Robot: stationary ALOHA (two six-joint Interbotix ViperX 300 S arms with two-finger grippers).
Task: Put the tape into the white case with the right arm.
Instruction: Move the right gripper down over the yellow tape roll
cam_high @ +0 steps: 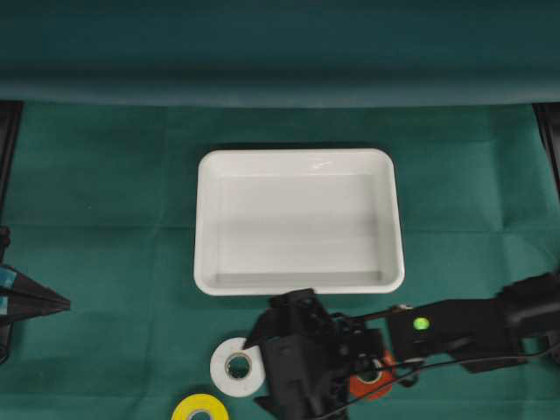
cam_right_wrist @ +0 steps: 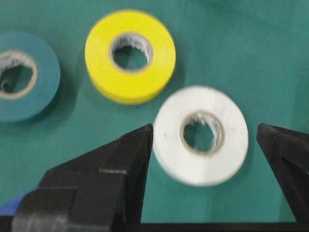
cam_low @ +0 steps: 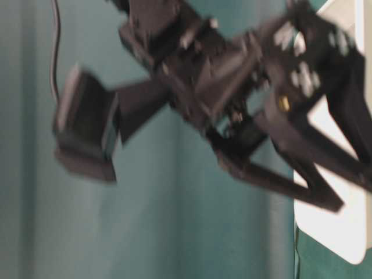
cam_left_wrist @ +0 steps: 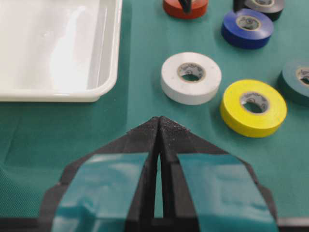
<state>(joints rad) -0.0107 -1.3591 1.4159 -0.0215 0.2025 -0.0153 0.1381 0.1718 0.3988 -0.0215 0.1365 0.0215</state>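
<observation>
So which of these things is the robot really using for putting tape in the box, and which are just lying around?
For the job:
- white case, nothing in it
- white tape roll, between the fingers of the open right end effector

Just lying about:
- yellow roll
- teal roll
- blue roll
- red roll
- left end effector, shut

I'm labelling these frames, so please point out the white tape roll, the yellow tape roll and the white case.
white tape roll (cam_right_wrist: 200,135): right wrist view, top face.
yellow tape roll (cam_right_wrist: 129,56): right wrist view, top face.
white case (cam_high: 299,283): overhead view, near rim.
</observation>
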